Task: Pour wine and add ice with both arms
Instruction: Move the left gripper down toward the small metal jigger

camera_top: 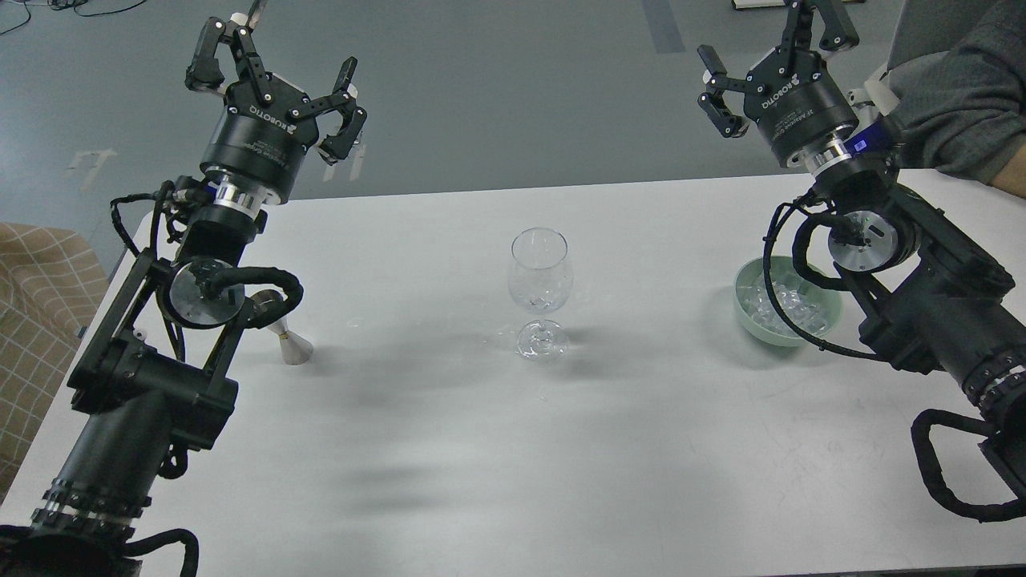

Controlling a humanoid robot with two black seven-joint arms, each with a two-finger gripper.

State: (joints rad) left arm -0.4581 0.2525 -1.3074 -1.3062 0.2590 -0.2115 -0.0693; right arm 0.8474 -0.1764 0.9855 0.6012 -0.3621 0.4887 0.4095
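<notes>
A clear wine glass (540,275) stands upright at the table's middle, empty. Clear ice cubes (781,304) lie in a pale green bowl (749,320) at the right, partly hidden by my right arm's cable. My left gripper (276,80) is raised above the table's far left edge, open and empty. My right gripper (769,52) is raised beyond the far right edge, above the bowl, open and empty. No wine bottle shows.
A small pale cone-shaped object (293,347) stands on the white table (513,465) beside my left arm, its top hidden. A person's grey sleeve (958,88) reaches in at the top right. A checked cloth (32,304) lies left of the table.
</notes>
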